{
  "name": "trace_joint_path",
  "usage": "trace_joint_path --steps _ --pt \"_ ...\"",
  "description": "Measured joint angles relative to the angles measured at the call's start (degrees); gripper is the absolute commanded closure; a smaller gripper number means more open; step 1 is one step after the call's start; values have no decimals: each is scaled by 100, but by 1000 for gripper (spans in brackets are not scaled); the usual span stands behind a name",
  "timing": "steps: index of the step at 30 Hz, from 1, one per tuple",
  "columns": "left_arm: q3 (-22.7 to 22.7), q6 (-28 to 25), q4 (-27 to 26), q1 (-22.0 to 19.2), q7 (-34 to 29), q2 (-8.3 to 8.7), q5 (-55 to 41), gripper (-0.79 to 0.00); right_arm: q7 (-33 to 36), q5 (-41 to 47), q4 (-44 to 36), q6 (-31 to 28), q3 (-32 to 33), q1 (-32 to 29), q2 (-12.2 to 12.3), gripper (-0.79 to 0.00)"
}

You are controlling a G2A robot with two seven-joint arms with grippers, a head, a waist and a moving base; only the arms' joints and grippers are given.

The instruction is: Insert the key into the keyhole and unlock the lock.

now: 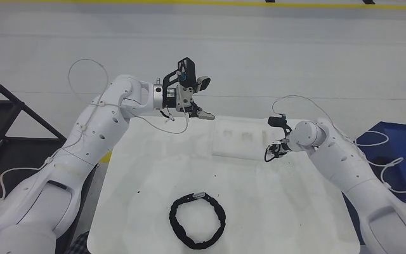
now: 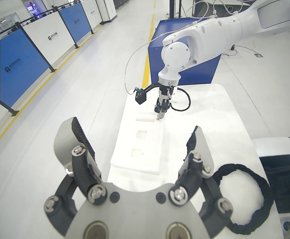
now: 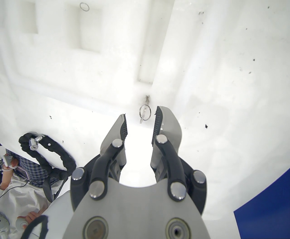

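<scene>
A small silver key on a ring (image 3: 142, 118) lies at the edge of the white foam tray (image 3: 108, 68). My right gripper (image 3: 141, 113) is open just above it, one fingertip on either side of the ring, not clamped. From above, the right gripper (image 1: 273, 152) sits at the foam tray's (image 1: 241, 140) right end. The black chain lock (image 1: 196, 219) lies coiled near the table's front, its silver cylinder (image 1: 198, 196) toward the tray; the keyhole end of the cylinder (image 3: 35, 143) shows. My left gripper (image 1: 203, 114) hangs open and empty over the table's far left edge.
The foam tray (image 2: 140, 144) has several shallow recesses; a second ring (image 3: 84, 6) lies in one. A blue cabinet (image 1: 387, 140) stands beyond the table's right side. The white table (image 1: 285, 209) is bare between tray and lock.
</scene>
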Motion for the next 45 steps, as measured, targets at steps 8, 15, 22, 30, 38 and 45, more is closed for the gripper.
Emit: trace_joint_path --steps 8,15,22,30,38,45 --pt "0 0 0 0 0 0 0 -785 -57 31 301 -99 -68 72 -150 -197" --pt "0 0 0 0 0 0 0 -785 -180 -68 572 60 -171 152 -311 -145" --pt "0 0 0 0 0 0 0 -785 -218 -38 872 12 -207 224 -449 -71" --pt "0 0 0 0 0 0 0 -785 -116 -135 1065 120 -277 348 -599 0" --pt "0 0 0 0 0 0 0 -785 119 -317 857 455 -160 498 -581 0" --pt "0 0 0 0 0 0 0 -785 427 -439 196 723 225 460 -357 0"
